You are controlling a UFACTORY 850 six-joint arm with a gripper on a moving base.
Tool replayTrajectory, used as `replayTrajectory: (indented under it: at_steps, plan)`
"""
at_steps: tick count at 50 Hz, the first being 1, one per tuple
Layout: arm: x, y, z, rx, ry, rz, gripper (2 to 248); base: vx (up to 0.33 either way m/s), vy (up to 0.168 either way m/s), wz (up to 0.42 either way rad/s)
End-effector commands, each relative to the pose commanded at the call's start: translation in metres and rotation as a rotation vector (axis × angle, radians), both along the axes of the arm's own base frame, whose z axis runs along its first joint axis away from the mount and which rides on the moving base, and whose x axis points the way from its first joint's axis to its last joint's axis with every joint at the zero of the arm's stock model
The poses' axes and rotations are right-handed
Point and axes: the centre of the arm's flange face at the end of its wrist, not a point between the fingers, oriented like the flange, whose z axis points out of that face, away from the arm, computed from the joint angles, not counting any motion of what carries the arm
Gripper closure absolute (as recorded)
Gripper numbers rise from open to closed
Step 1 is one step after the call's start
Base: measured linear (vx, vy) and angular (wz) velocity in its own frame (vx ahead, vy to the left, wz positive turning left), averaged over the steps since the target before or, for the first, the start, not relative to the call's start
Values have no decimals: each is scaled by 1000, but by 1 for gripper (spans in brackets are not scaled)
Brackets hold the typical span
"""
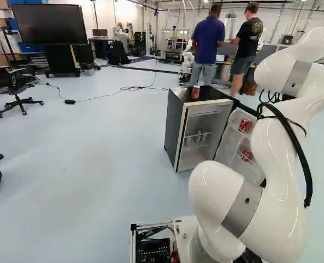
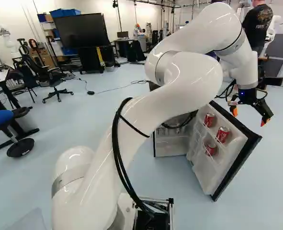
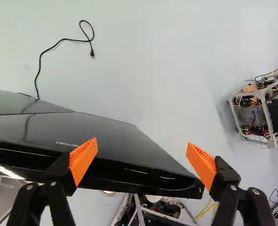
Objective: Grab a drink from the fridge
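The gripper (image 2: 250, 117) hangs beyond the outer side of the open fridge door (image 2: 232, 163) in the right base view. In the wrist view the gripper (image 3: 142, 161) stands open, nothing held, with the door's glossy black outer panel (image 3: 115, 141) below and between its fingers. The small dark fridge (image 1: 174, 129) stands on the floor. Red cans (image 2: 209, 120) sit on the door's shelves; another red can (image 1: 195, 92) stands on the fridge's top. Small bottles (image 1: 199, 138) stand inside. In the left base view my arm hides part of the door.
A metal-framed base with wiring (image 3: 254, 115) stands off beyond one finger, and a black cable (image 3: 61, 41) lies on the floor ahead. Another robot (image 2: 272, 29) and people are farther back. A stool (image 2: 20, 147) and chair (image 2: 59, 91) stand at the left.
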Motion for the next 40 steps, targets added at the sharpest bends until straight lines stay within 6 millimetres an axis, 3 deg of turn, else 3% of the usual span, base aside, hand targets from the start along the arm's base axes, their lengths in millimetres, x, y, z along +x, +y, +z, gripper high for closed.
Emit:
replayTrajectory:
  at_steps: [14, 40]
  plan:
    - [0, 3, 0, 4, 3, 3, 3, 0, 0, 0]
    - [4, 33, 2, 32, 26, 31, 3, 0, 0, 0]
